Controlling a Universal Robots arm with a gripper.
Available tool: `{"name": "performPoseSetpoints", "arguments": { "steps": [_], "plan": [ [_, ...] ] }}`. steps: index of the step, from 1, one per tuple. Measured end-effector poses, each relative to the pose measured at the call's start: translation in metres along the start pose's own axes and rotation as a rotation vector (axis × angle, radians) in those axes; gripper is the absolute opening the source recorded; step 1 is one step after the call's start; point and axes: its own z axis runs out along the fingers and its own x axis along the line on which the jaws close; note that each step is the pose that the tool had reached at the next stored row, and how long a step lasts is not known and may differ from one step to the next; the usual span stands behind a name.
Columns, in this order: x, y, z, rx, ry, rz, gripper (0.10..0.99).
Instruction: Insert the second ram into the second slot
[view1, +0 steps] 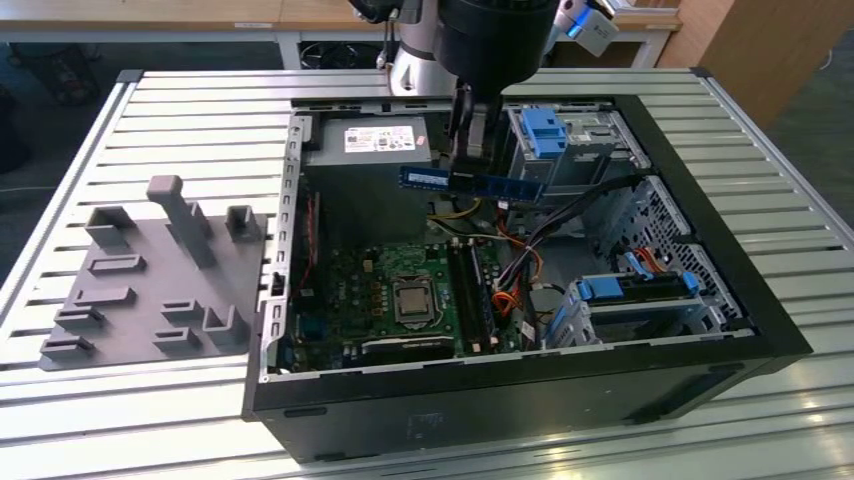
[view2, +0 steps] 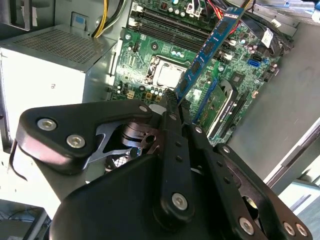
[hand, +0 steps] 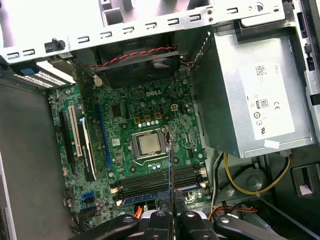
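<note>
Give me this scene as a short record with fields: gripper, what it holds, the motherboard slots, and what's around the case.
gripper: shut on the second ram
second ram: held above the open computer case, not yet in a slot
motherboard: flat on the case floor below the ram
slots: another blue stick looks seated; dark empty slots beside it
surroundings: grey fixture on the slatted table, on the exterior view's left of the case

A white label (view1: 380, 140) sits on the power supply (view1: 324, 152), upper middle of the exterior view, and its print is too small to make out. A smaller sticker (view1: 424, 177) marks the second ram (view1: 487, 184) at its end toward the exterior view's left. Over in the first wrist view, that white label shows dark print and round marks, and white lettering (hand: 150, 106) stands on the motherboard (hand: 187, 125).
</note>
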Motion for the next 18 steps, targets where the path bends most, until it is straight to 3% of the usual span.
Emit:
{"name": "performPoseSetpoints", "arguments": {
  "steps": [18],
  "plan": [
    [0.0, 0.0, 0.0002, 0.001, -0.002, 0.054, 0.137]
  ]
}}
